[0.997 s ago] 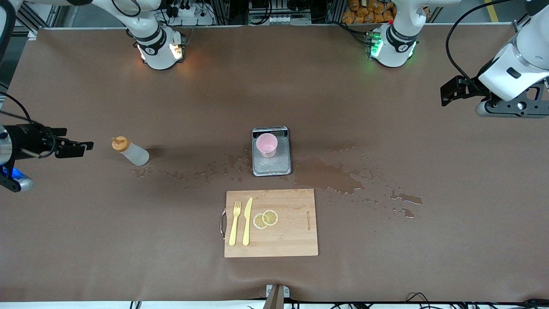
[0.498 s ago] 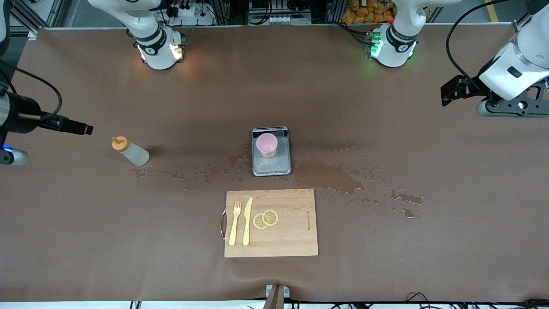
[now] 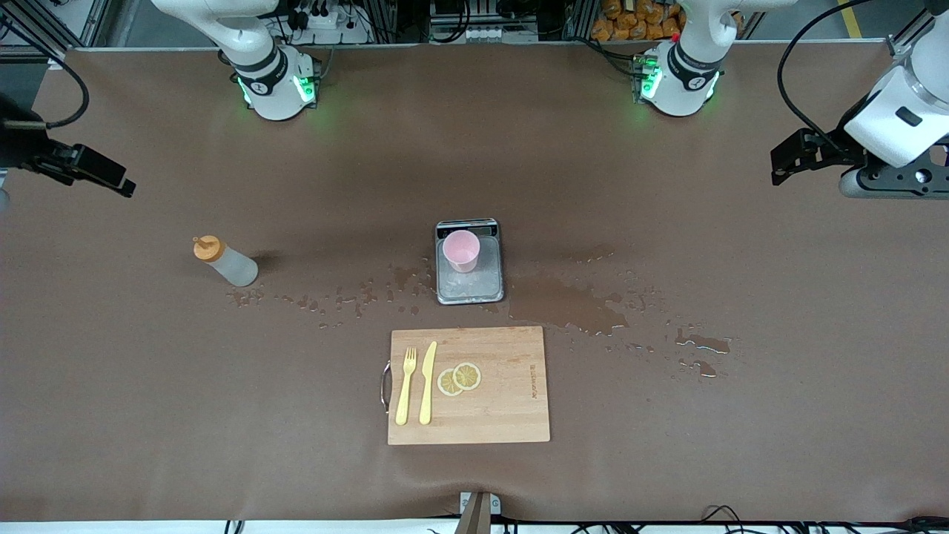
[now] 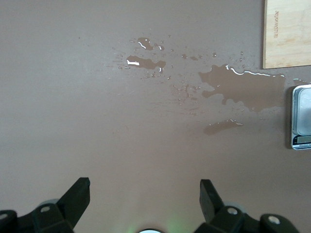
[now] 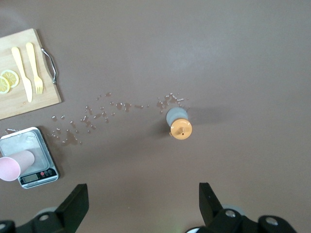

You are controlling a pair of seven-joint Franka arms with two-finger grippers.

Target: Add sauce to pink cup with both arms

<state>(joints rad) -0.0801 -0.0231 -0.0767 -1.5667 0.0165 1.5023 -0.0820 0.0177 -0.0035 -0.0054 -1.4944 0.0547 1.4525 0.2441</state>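
Observation:
The sauce bottle [image 3: 225, 262], whitish with an orange cap, stands alone on the brown table toward the right arm's end; it also shows in the right wrist view [image 5: 179, 124]. The pink cup [image 3: 461, 251] stands on the small scale [image 3: 470, 288] at mid-table and shows in the right wrist view [image 5: 10, 167]. My right gripper [image 3: 118, 182] is open and empty, high over bare table at the right arm's end, apart from the bottle; its jaws [image 5: 143, 196] stand wide. My left gripper [image 3: 780, 165] is open and empty over the left arm's end [image 4: 144, 193].
A wooden cutting board [image 3: 519, 400] with a yellow fork [image 3: 405, 387], a knife [image 3: 427, 383] and lemon slices [image 3: 459, 378] lies nearer the front camera than the scale. Spilled liquid [image 3: 574, 308] spreads beside the scale, with drops [image 3: 326, 302] toward the bottle.
My right gripper has moved away from the bottle toward the robots' side of the table. My left gripper has shifted slightly toward the table's end. The bottle and cup have not moved.

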